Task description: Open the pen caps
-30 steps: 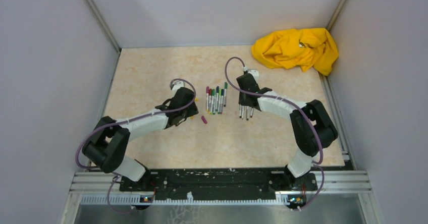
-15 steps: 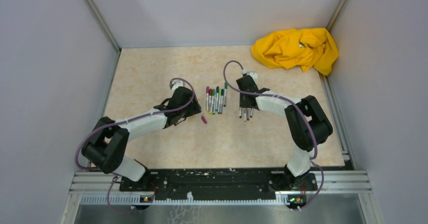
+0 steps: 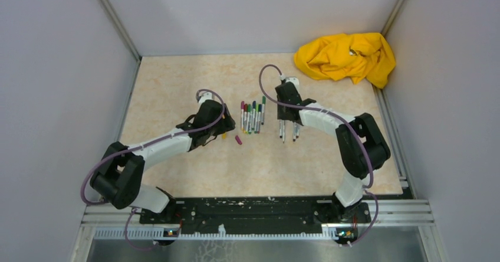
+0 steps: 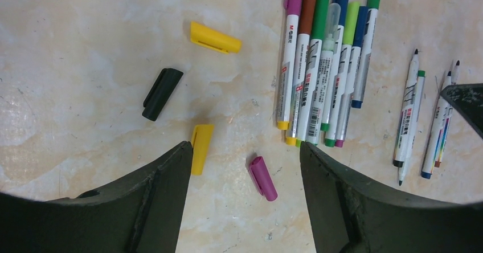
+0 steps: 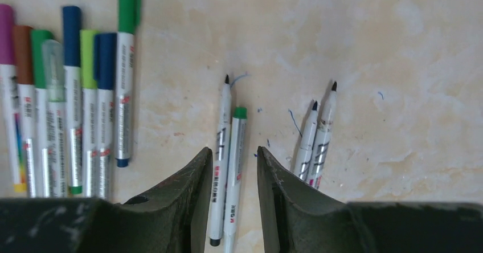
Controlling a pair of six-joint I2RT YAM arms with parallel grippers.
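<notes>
**Four pens uncapped, a row left capped, both tools low over the tabletop**

Top view: the left tool (image 3: 223, 127) sits just left of the row of capped pens (image 3: 252, 117), which lie mid-tabletop. A loose magenta cap (image 3: 238, 139) lies near it. The right tool (image 3: 287, 119) is over four uncapped pens (image 3: 289, 133), just right of the row. The tabletop (image 3: 177, 85) is beige and marbled, with grey walls (image 3: 59, 97) on three sides. A yellow cloth (image 3: 345, 55) is bunched in the far right corner, well apart from the pens.

Left wrist: the tool is released, fingers wide, nothing held, and the magenta cap lies on the tabletop between them. One yellow cap (image 4: 201, 148) is just beside the left finger. A second yellow cap (image 4: 215, 37) and a black cap (image 4: 162, 93) lie further off.

Right wrist: the fingers are set narrow, with two uncapped pens showing in the gap. It is not pinching them but hovers above. Blue ink marks (image 5: 293, 122) are on the tabletop by the nibs.

Risks, as I judge them:
- The capped pens touch side by side, so a grab may take two or scatter the neighbours.
- Round caps may roll if nudged.
- Bare nibs dragged along would add ink to the tabletop.
</notes>
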